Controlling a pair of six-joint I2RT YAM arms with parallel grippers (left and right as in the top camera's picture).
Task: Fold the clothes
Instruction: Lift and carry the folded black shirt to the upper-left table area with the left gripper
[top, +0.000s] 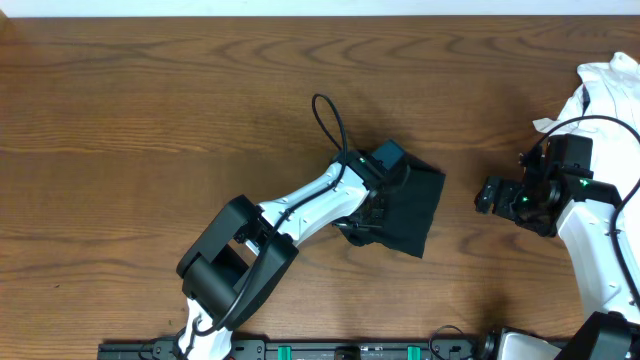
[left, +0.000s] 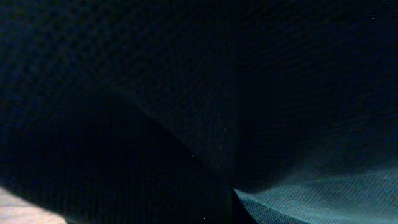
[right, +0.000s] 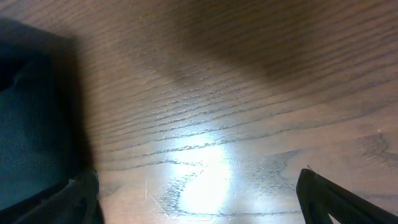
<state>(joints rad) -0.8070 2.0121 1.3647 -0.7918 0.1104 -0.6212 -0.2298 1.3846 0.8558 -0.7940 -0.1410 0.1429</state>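
The clothes, a black T-shirt (top: 415, 205), lie folded into a small bundle at the middle of the table. My left gripper (top: 365, 218) is down on the bundle's left edge and is shut on the fabric. Black cloth (left: 186, 93) pressed close fills the left wrist view and hides the fingers. My right gripper (top: 490, 195) hovers just to the right of the bundle, apart from it. It is open in the right wrist view (right: 202, 205), with only bare wood between its fingertips (right: 323, 199). The shirt's edge (right: 25, 124) shows at the left of that view.
A white garment (top: 610, 85) lies crumpled at the table's far right corner, behind the right arm. A black cable (top: 330, 120) loops up from the left arm. Brown wooden tabletop (top: 150, 120) stretches to the left and back.
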